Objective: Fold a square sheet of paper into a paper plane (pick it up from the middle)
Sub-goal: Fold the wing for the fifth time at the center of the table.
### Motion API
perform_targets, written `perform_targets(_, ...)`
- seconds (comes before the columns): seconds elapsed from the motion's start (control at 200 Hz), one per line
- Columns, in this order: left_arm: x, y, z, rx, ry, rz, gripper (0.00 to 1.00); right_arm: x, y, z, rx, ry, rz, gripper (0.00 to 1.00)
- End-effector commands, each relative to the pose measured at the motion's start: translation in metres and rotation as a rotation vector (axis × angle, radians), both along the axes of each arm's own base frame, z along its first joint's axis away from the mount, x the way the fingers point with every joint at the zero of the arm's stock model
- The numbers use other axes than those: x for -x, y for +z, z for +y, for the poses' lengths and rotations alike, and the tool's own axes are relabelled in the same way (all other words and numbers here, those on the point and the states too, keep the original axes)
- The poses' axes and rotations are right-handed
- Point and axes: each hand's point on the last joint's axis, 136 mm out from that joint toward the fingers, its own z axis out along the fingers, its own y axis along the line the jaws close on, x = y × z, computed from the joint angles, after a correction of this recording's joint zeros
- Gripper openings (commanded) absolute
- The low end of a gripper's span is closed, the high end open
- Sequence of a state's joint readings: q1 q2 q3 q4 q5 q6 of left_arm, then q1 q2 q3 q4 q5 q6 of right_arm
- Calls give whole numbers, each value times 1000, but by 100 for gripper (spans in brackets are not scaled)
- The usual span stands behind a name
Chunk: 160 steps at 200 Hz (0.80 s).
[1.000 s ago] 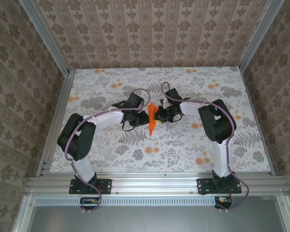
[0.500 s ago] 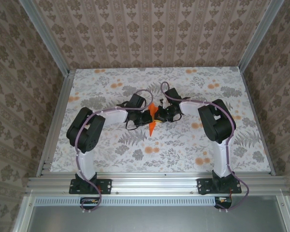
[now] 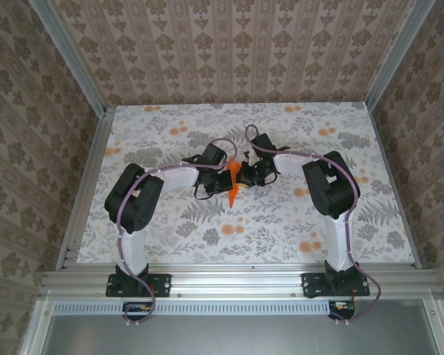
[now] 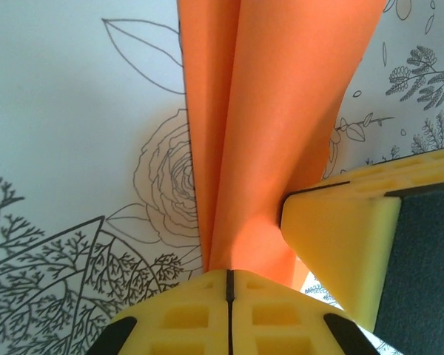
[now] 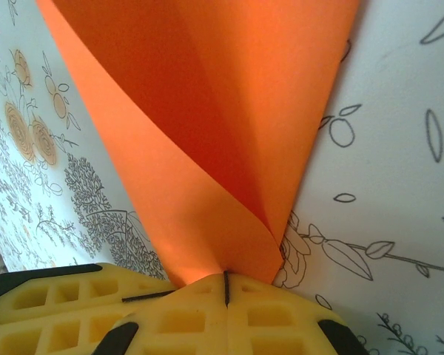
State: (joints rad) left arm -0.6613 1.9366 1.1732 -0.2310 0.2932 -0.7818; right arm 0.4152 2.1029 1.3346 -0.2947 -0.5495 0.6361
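Pretty sure this is a robotics lab test cell dressed up to look homey, not an actual home. Silver aluminium extrusion posts (image 3: 68, 55) frame the corners. The beige damask wallpaper (image 3: 237, 52) is just stuck on flat panels at the far side, left and right. The white table cover with grey and orange flower print (image 3: 281, 229) sits inside that frame. Two black-and-white robot arms (image 3: 133, 203) are bolted to a silver aluminium rail (image 3: 237, 279) at the near edge.

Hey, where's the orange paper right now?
In the top view the orange paper is over the middle of the table, pinched between the left gripper and the right gripper, its pointed end toward the arm bases.
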Motion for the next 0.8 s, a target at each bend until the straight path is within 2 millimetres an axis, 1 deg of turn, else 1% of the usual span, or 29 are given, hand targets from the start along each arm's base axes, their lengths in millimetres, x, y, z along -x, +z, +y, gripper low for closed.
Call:
perform_targets(0.0, 20, 11, 0, 43, -44, 23, 11, 31, -60, -32, 198, -49, 162, 5)
perform_targets(0.065, 19, 27, -10, 124, -62, -4, 14, 32, -60, -31, 196, -47, 165, 5)
perform_targets(0.135, 20, 34, -17, 179, -72, -17, 15, 32, -60, -30, 190, -46, 164, 5)
perform_targets(0.18, 20, 34, -19, 200, -74, -22, 16, 32, -61, -29, 189, -43, 166, 5)
perform_targets(0.26, 19, 29, -19, 200, -67, -21, 16, 32, -62, -28, 186, -40, 168, 5)
perform_targets(0.42, 15, 8, -13, 126, -39, 2, 15, 35, -65, -26, 185, -36, 174, 5)
perform_targets(0.545, 17, -7, -7, 58, -34, 20, 12, 34, -65, -26, 185, -36, 175, 5)
perform_targets(0.675, 27, -21, 1, 7, -34, 55, 12, 34, -65, -26, 186, -39, 176, 5)
perform_targets(0.72, 35, -25, 3, -4, -37, 78, 12, 34, -66, -26, 191, -40, 176, 5)
perform_targets(0.795, 47, -28, 5, -7, -46, 102, 12, 34, -67, -28, 198, -45, 180, 5)
